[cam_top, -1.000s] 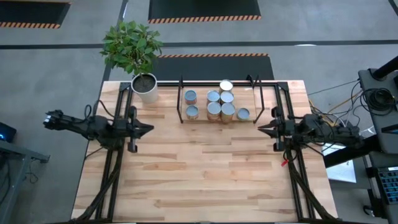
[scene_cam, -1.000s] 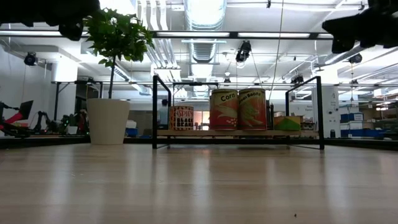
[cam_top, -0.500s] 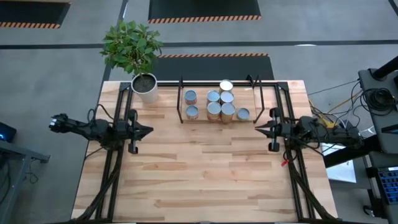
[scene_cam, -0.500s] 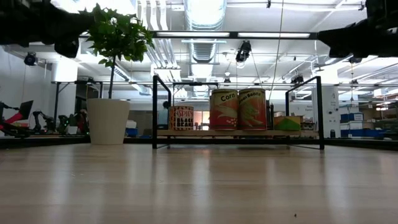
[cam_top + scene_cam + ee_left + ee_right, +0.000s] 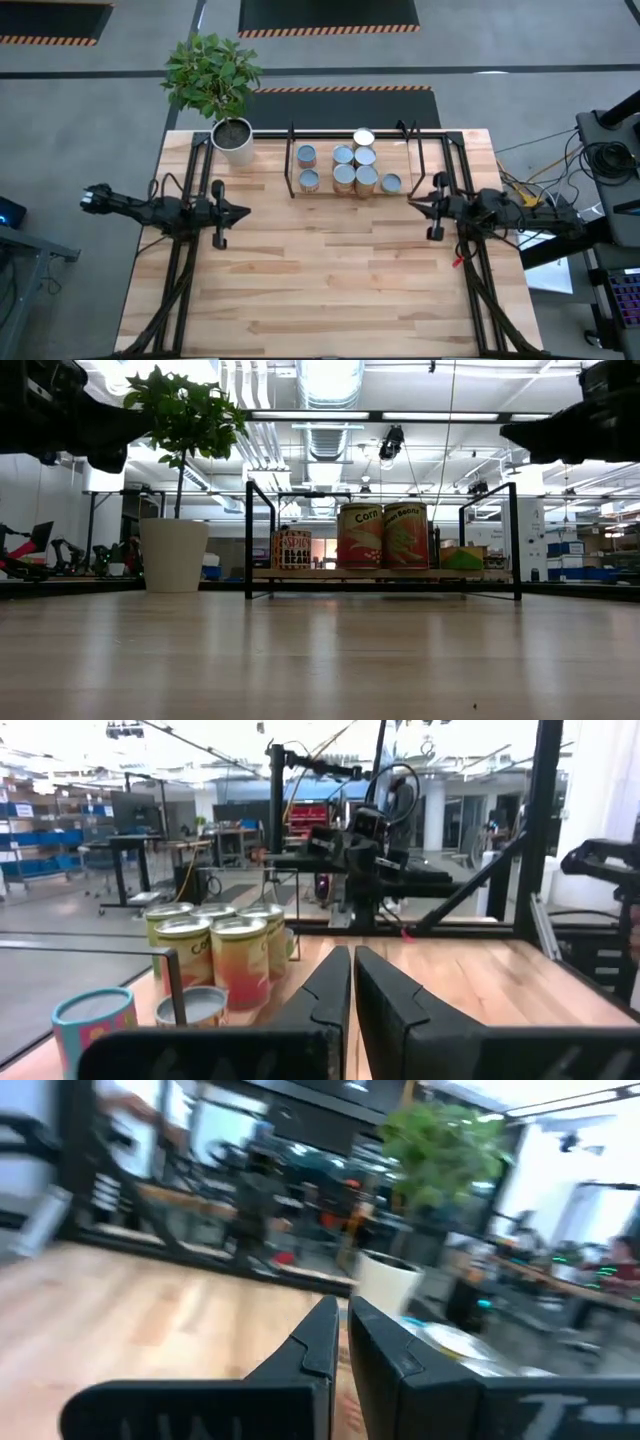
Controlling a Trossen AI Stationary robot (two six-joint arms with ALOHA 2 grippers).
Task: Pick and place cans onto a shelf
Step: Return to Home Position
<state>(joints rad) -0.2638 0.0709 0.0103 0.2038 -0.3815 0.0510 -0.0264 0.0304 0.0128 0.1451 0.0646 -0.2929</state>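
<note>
Several cans (image 5: 345, 168) with silvery tops stand upright on the shelf (image 5: 402, 155), a black rod rack with a light wood board at the table's far side. The low view shows their labels (image 5: 382, 536). My left gripper (image 5: 247, 211) is shut and empty above the table, near-left of the shelf, pointing toward the table's right; the cans show ahead of it in the left wrist view (image 5: 215, 955). My right gripper (image 5: 409, 205) is shut and empty, near-right of the shelf, pointing toward the table's left.
A white pot with a green plant (image 5: 235, 140) stands at the table's far left, beside the shelf. Black frame rails (image 5: 182, 270) run along both table sides under the arms. The wooden tabletop (image 5: 330, 270) between and before the grippers is bare.
Both arms have come down a little. My left gripper has moved slightly toward the table's right edge, and my right gripper slightly toward the left edge and the shelf. Both stay shut. The cans have not moved.
</note>
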